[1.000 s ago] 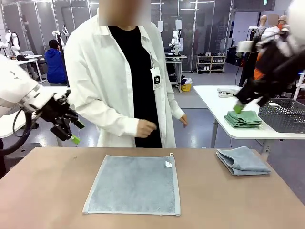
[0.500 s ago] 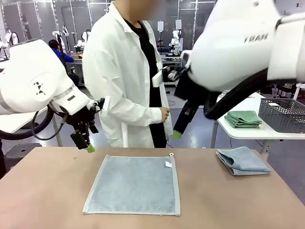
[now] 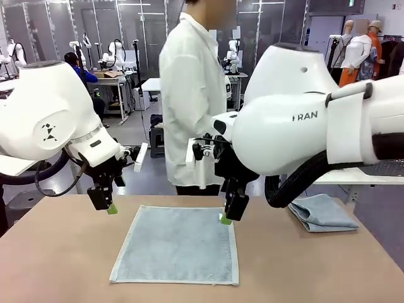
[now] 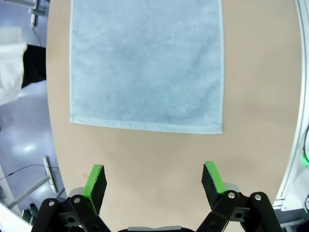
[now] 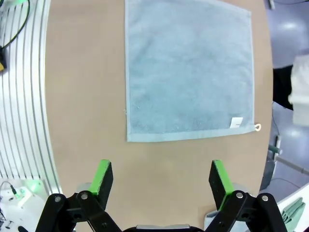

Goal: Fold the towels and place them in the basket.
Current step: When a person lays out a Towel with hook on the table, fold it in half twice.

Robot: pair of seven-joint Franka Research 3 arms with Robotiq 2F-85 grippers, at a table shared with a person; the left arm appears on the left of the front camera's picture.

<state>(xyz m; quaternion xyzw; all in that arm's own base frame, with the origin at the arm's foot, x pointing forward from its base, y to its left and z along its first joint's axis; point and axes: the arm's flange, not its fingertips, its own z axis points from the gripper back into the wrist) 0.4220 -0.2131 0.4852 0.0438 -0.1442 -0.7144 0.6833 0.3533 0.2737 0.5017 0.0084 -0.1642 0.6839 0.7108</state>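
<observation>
A pale blue-grey towel [image 3: 177, 243] lies flat and unfolded in the middle of the tan table [image 3: 57, 259]. A second towel [image 3: 322, 211], folded, rests at the table's right. My left gripper [image 3: 108, 206] hangs open well above the table, off the flat towel's far left corner. My right gripper [image 3: 227, 216] hovers open over the far right corner, by the white tag. In the left wrist view the towel [image 4: 145, 63] lies ahead of the open gripper [image 4: 153, 180]. The right wrist view shows the towel [image 5: 188, 72] ahead of the open gripper [image 5: 161, 178]. Of the dark basket [image 3: 390, 168] a sliver shows under my right arm.
A person in a white coat [image 3: 189, 95] stands side-on beyond the table's far edge. A white side table [image 3: 353, 180] stands at the back right. Bare tabletop surrounds the flat towel on the left and near sides.
Both arms have swung in and down to the flat towel's far corners. The person has turned sideways and stepped back from the table. Both grippers stayed open.
</observation>
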